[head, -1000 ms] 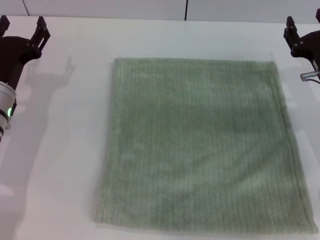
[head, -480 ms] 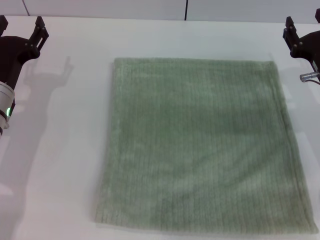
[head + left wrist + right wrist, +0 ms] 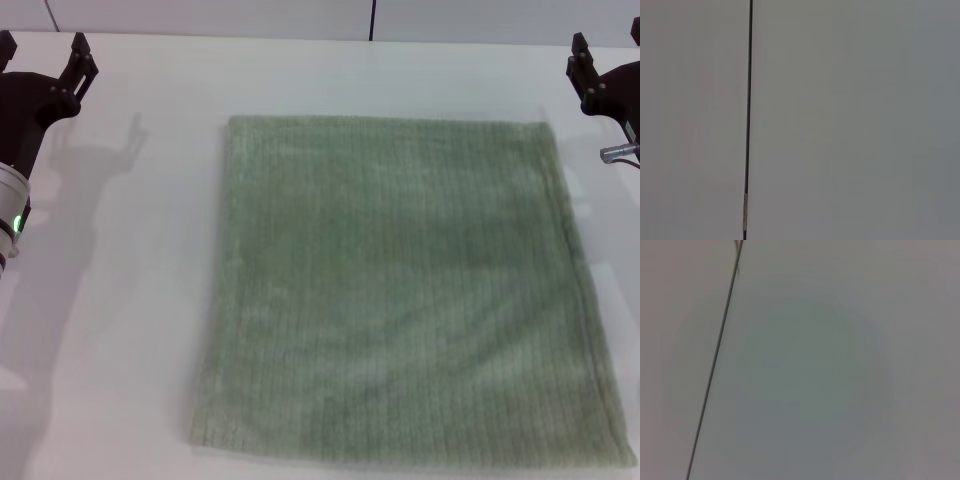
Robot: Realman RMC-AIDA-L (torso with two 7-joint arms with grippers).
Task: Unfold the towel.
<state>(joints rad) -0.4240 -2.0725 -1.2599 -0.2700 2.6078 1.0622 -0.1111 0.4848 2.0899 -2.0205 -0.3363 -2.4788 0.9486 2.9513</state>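
Towel (image 3: 400,290): spread flat on table (image 3: 140,300), between both grippers, touching neither.
Left gripper (image 3: 42,52): raised at far left, well clear of towel; fingers apart, holding nothing.
Right gripper (image 3: 603,55): far right edge, partly cut off; fingers partly open, holding nothing.
Wrist views: blank pale surface, one dark seam.

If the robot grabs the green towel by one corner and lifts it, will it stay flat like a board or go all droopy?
Probably droopy. The towel lies limp and flat on the table, hugging it, with soft, slightly wavy edges, so it likely sags and folds when lifted. Its nubby ribbed surface should grip rather than slip. Pushed, it would likely bunch up, not slide whole.
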